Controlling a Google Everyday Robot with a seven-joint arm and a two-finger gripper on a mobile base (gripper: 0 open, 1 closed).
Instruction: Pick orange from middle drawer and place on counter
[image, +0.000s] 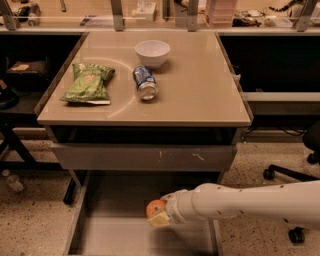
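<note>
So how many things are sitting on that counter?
3 on the counter: a chip bag at the left, a can lying in the middle, a bowl behind it. Nothing seems hidden. The gripper is raised off the drawer's floor, holding the orange.

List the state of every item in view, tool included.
tool: shut on the orange, raised off the middle drawer's floor.
orange: held, not yet on the counter.
middle drawer: pulled open.
soda can: lying on its side.
bowl: upright.
chip bag: lying flat.

Warm overhead light glares on counter (200, 95); end effector (159, 216) in dim middle drawer (115, 235).
</note>
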